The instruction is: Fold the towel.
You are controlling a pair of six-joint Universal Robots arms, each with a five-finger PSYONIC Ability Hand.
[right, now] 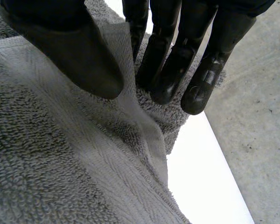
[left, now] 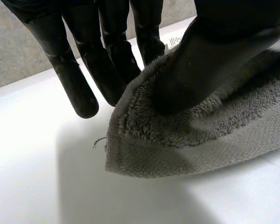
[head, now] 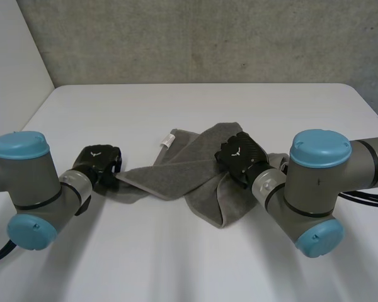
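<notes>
The left hand (head: 98,162) pinches the towel (head: 176,173) at one corner. Its thumb (left: 200,60) presses down on the pile while its straight fingers (left: 79,79) reach past and behind the hem. That corner hangs just off the white table (head: 195,100), toward its left edge.

The right hand (head: 241,156) sits on the towel's other end. A raised fold of cloth is caught between its thumb (right: 79,56) and its fingers (right: 200,84), whose tips rest on the pile.

The grey towel lies rumpled about the middle of the surface, drawn out in a band between the two hands. One flap trails toward the near edge and a white label (head: 168,139) shows on the far side.
</notes>
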